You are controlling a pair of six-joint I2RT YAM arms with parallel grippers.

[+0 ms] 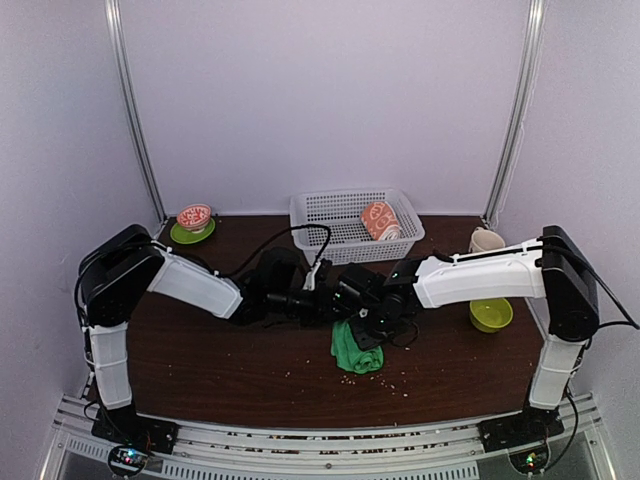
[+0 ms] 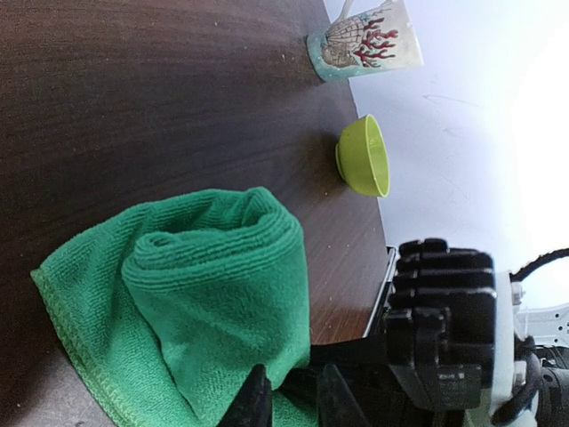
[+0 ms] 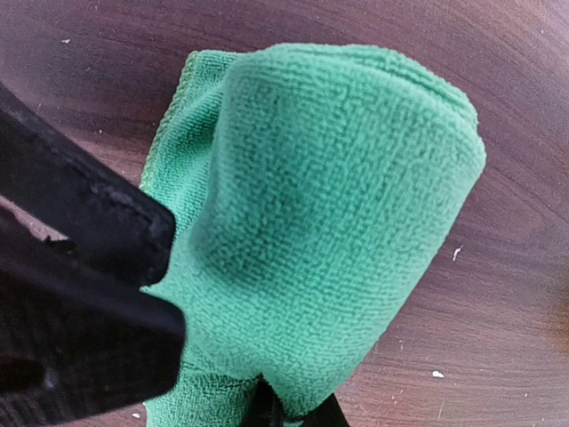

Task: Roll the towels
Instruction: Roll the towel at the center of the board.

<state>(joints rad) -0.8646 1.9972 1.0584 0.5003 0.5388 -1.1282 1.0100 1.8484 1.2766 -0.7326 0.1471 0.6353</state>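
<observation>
Arms from the two sides are pointing toward each other over the middle of a dark wood table. The left claw is hovering over the green towel — its fingers are standing only a narrow gap apart, with green plush below them. The right claw is facing it from the opposite side, its fingertips pressed almost together and nipping the towel's edge.

The green towel is lying partly rolled on the table, directly beneath both claws and spilling toward the near edge. A thick coil is curling over itself, and a flat hemmed corner is trailing out beside it.

Beyond both claws, at the back of the table and well apart from them, the peach-orange towel with a white print is sitting rolled inside a white mesh basket.

Out past the right claw — near the table's right edge — a lime-green bowl and a cream mug with a red coral design are standing. Far behind the left claw, at the left rear, a red-patterned bowl is resting on a green plate.
</observation>
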